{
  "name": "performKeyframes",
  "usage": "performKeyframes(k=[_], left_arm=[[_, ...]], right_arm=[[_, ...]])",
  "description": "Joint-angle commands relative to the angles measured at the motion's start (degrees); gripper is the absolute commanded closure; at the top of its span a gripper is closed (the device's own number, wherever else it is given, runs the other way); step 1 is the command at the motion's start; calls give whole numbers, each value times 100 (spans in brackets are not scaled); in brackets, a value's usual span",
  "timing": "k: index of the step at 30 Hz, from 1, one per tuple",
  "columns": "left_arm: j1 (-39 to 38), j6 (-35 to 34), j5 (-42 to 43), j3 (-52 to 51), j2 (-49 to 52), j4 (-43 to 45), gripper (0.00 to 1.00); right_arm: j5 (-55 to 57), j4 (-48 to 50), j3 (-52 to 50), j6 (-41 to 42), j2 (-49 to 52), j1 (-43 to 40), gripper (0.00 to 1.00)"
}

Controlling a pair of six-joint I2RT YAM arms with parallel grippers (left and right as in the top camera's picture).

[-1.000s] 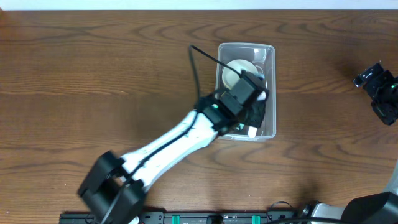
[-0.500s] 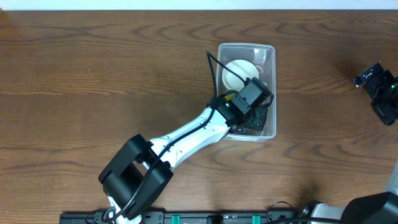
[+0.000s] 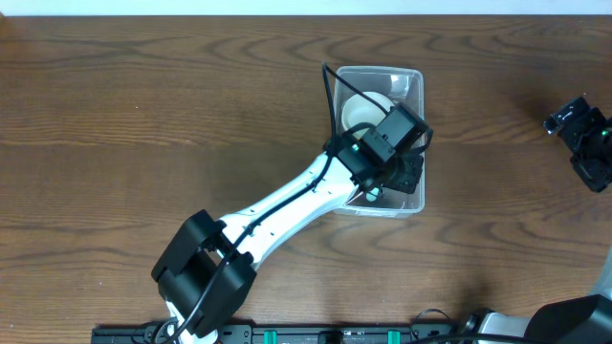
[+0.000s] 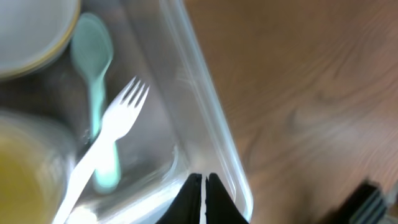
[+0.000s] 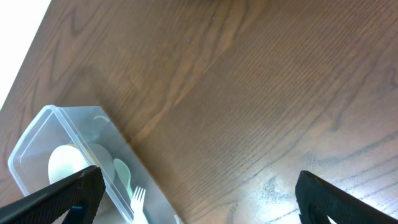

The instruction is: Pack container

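The container [image 3: 413,86] is a clear rectangular tub at the table's far middle. It holds a white bowl [image 3: 361,110], a white fork [image 4: 109,140], a mint-green spoon [image 4: 92,59] and something yellow [image 4: 18,180]. My left gripper [image 3: 409,172] reaches over the tub's near right corner. In the left wrist view its fingers [image 4: 203,186] are shut and empty, just above the container's rim [image 4: 208,112]. My right gripper [image 3: 585,143] is open and empty at the table's far right edge. In the right wrist view the gripper [image 5: 199,186] hovers over bare wood, with the container [image 5: 37,134] off to the left.
The brown wooden table [image 3: 143,124] stretches to the left and right of the tub. The left arm's white link [image 3: 287,205] crosses the near middle of the table. The bowl [image 5: 65,165], the spoon [image 5: 122,174] and the fork [image 5: 138,202] also show in the right wrist view.
My left arm's wrist has shifted a little to the right and turned over the container. The right arm has not moved.
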Motion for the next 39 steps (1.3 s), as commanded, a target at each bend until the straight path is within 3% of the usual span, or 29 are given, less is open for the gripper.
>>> performKeyframes(k=[1, 5, 8, 10, 13, 19, 23, 39], left_arm=[[76, 518, -372, 776, -350, -876, 89], [289, 752, -1714, 1563, -846, -2404, 72], [619, 750, -2636, 1720, -1390, -3003, 50], [1047, 752, -2964, 1718, -1869, -3305, 41], [1764, 750, -3086, 1718, -2391, -3657, 25], [3270, 750, -3062, 1718, -3038, -4000, 16], [3738, 750, -3064, 1716, -3095, -4201, 2], [3851, 750, -3062, 1679, -3051, -4345, 2]], right_arm=[[-4, 2, 15, 42, 9, -26, 1], [-4, 2, 15, 42, 9, -26, 1], [-4, 2, 15, 42, 9, -26, 1], [-4, 2, 15, 42, 9, -26, 1], [-4, 2, 15, 42, 9, -26, 1], [-4, 2, 15, 42, 9, -28, 1], [-4, 2, 15, 42, 9, -22, 1], [-2, 2, 15, 42, -151, 337, 1]])
